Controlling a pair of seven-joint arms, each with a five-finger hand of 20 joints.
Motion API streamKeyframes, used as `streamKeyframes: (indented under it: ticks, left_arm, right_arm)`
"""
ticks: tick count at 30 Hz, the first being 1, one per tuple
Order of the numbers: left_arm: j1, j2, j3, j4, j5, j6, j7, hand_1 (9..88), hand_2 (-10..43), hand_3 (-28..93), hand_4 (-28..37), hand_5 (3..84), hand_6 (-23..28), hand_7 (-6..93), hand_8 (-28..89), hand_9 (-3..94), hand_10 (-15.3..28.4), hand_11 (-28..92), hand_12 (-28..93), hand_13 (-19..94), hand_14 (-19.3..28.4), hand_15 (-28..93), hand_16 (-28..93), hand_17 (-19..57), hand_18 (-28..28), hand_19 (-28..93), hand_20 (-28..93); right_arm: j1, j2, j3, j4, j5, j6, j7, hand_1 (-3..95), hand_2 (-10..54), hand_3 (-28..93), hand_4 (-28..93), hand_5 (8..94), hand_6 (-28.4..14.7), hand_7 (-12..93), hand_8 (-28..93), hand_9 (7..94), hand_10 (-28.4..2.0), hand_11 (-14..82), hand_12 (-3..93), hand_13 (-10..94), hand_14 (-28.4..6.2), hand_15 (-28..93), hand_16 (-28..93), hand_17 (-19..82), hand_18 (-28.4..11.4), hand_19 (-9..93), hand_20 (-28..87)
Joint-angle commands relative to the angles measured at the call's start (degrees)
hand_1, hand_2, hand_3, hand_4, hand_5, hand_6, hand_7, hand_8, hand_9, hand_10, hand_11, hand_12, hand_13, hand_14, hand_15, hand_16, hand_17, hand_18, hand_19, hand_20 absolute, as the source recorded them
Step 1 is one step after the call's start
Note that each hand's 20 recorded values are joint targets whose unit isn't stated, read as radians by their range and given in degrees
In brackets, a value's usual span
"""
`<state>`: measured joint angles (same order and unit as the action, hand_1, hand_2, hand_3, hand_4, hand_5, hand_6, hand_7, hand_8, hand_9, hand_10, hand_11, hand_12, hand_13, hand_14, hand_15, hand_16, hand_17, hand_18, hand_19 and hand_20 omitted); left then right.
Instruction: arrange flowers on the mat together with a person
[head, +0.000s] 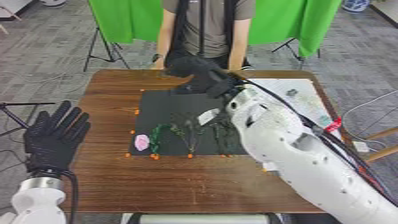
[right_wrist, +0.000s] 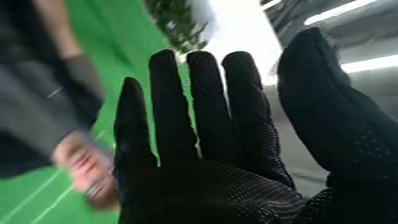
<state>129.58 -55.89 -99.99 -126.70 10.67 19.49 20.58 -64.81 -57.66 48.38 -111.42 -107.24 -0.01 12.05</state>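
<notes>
My right hand (head: 197, 70) was spread wide and empty near the black mat (head: 160, 107); I judged a high swing kindest to the pink flower (head: 142, 142).

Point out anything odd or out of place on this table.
Small orange bits dot the left and near edges of the black mat, perhaps stray scraps or deliberate markers. Nothing looks spilled or broken.

Backed by green curtain (head: 124, 22) beyond the fingers of the right hand (head: 202, 75), with a person off to the left, strip lights (right_wrist: 330, 13) past the thumb
</notes>
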Motion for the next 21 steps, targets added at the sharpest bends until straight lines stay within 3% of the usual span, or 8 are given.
streamKeyframes:
  ticks: [1,3,7,11,16,17,19,21]
  left_arm:
    - [1.82,-0.9,-0.82,-0.11,0.5,-1.05,0.34,22.9,16.1,75,-28.3,43.7,6.8,10.3,-9,36.6,13.6,18,6,25,13.4,27,-9,-5.5,12.2,32,9]
    - [1.55,-0.85,-0.79,-0.1,0.34,-0.89,0.26,22.8,16.1,75,-28.3,43.7,6.9,10.3,-9,36.6,13.6,17,6,25,13.3,27,-9,-5.5,12.2,32,9]
    - [1.64,-0.92,-0.88,-0.07,-0.61,-2.13,0.26,22.9,16.0,75,-28.3,43.7,7.2,10.1,-9,37.0,14.0,18,6,26,12.5,26,-9,-5.3,12.1,32,9]
    - [2.4,-1.37,-1.72,-0.27,-1.94,-2.23,1.37,22.9,16.0,75,-28.3,43.8,7.4,10.0,-9,37.2,14.1,18,6,26,12.1,25,-9,-5.1,11.9,32,9]
    - [1.81,-2.08,-3.24,0.42,1.07,-4.33,0.54,23.0,15.7,75,-28.3,42.8,7.2,9.5,-9,36.5,13.9,17,5,26,12.0,25,-9,-5.0,11.8,32,9]
    - [1.39,-2.21,-3.23,0.69,1.16,-4.09,0.44,23.0,15.6,75,-28.3,42.4,7.2,9.4,-9,36.0,13.9,17,5,25,12.0,24,-9,-5.0,11.8,32,9]
    - [1.47,-2.62,-3.63,0.75,0.01,-4.34,0.96,22.9,15.5,75,-28.3,41.7,7.3,9.4,-9,35.4,14.0,17,5,25,11.9,24,-9,-5.1,11.7,32,9]
    - [1.08,-2.76,-3.72,1.06,0.19,-4.65,1.04,22.9,15.5,75,-28.3,41.4,7.3,9.6,-9,34.8,14.2,16,5,25,11.9,24,-9,-5.1,11.6,31,9]
  right_arm:
    - [-17.54,8.92,14.82,-3.59,19.33,8.43,-4.17,39.6,-7.7,79,-27,48.9,1.0,23,-14,52.1,-10.6,12.1,16.5,41,-11.4,26,21,11,-16.4,46,6]
    - [-22.31,8.66,20.8,-4.54,28.56,6.8,-6.11,39.8,-7.5,79,-27,50.3,1.0,23,-14,53.4,-10.5,12.8,16.6,42,-11.3,26,21,11,-16.3,45,6]
    - [-31.55,8.77,32.47,-5.79,46.74,3.17,-8.91,39.7,-8.4,79,-26,50.6,0.9,24,-14,53.5,-10.3,12.8,16.1,42,-11.2,25,20,12,-15.7,43,6]
    - [-36.6,9.28,38.67,-5.51,50.78,3.5,-10.23,40.4,-9.4,79,-26,50.3,1.1,23,-14,53.1,-10.2,12.2,15.9,42,-10.9,24,20,12,-15.0,41,6]
    - [-41.93,8.3,43.66,-6.13,56.17,4.11,-12.86,35.0,-7.1,77,-25,49.3,0.3,21,-14,50.9,-10.8,10.3,15.9,40,-11.8,21,20,11,-15.0,39,7]
    - [-42.97,7.66,44.63,-6.07,57.87,3.44,-13.94,32.0,-4.4,77,-24,49.1,-0.3,19,-13,50.5,-11.3,9.8,16.0,39,-12.3,20,21,11,-15.1,38,7]
    - [-43.73,6.56,45.07,-5.48,59.74,2.74,-16.15,29.2,-2.2,76,-23,48.4,-1.1,17,-12,48.9,-12.7,8.2,16.1,37,-13.0,18,21,11,-15.2,37,7]
    - [-44.74,5.35,45.13,-5.67,60.58,4.41,-18.61,27.8,-2.0,76,-22,47.5,-1.6,16,-11,46.9,-13.1,7.3,16.4,35,-13.4,15,21,10,-15.1,35,8]
